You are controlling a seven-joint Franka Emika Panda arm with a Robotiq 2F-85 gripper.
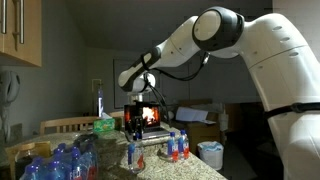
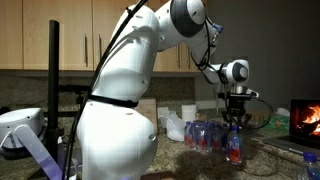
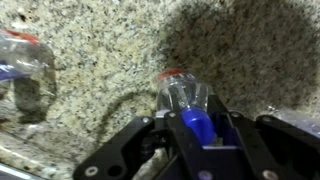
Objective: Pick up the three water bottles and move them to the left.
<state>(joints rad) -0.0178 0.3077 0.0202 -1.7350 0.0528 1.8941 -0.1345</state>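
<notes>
My gripper (image 3: 196, 128) is shut on the neck of a clear water bottle (image 3: 184, 97) with a red label band and a blue cap. In both exterior views this bottle (image 1: 132, 152) (image 2: 236, 150) stands upright under the gripper (image 1: 135, 134) (image 2: 235, 128), at the granite counter. I cannot tell whether its base touches the counter. Two more red-labelled bottles (image 1: 179, 148) stand side by side to its right in an exterior view. Another bottle (image 3: 25, 65) shows at the left edge of the wrist view.
A cluster of several bluish bottles (image 1: 55, 162) fills the counter's near left corner. A group of bottles (image 2: 205, 135) stands beside the gripper. A green object (image 1: 104, 126) and a glowing screen (image 1: 148, 116) are behind. A white bin (image 1: 211, 153) sits beyond the counter.
</notes>
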